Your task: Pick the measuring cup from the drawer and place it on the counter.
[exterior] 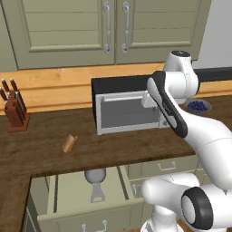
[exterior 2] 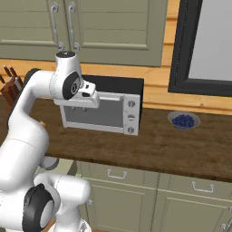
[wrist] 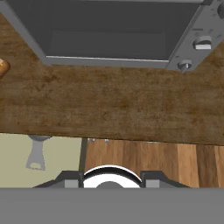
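Measuring cup [exterior: 95, 176] lies in open drawer [exterior: 72, 190], bowl toward counter [exterior: 45, 149] edge, handle pointing out toward drawer front, so not yet picked. Gripper [wrist: 111, 181] high above counter, before toaster oven [exterior: 129, 111], jaws wide open, holding nothing. Piece of bread on counter, above drawer.

Glossy white arm [exterior: 213, 140], dark joints
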Controlling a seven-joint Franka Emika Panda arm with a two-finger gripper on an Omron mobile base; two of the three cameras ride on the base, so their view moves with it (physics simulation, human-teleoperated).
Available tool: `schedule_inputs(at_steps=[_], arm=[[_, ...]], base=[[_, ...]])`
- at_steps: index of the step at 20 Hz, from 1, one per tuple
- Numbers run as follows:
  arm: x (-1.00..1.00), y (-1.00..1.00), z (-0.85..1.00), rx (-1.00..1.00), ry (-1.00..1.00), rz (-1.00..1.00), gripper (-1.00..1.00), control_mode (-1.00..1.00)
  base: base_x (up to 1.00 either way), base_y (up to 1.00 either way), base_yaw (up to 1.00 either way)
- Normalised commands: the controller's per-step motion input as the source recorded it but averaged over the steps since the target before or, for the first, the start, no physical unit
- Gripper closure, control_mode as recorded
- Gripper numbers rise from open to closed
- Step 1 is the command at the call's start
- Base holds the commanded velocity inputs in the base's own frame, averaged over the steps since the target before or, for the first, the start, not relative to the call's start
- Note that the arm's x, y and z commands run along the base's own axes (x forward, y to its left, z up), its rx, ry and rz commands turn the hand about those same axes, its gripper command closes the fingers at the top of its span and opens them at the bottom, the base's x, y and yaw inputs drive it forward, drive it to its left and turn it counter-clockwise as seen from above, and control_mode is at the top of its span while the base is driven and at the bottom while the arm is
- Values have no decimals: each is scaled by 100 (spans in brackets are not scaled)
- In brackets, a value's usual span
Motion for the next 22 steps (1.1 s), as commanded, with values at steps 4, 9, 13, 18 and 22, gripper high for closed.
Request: schedule_inputs(at_steps=[4, 9, 13, 18, 22], arm=[[0, 0, 0, 0, 0, 0, -100, 100], [0, 0, 0, 0, 0, 0, -100, 100], [0, 0, 0, 0, 0, 0, -100, 100], [0, 0, 0, 0, 0, 0, -100, 100], [0, 0, 0, 0, 0, 0, -100, 100]], base=[[0, 0, 0], [-2, -2, 0], [-2, -53, 0], [11, -69, 0], [46, -19, 0]])
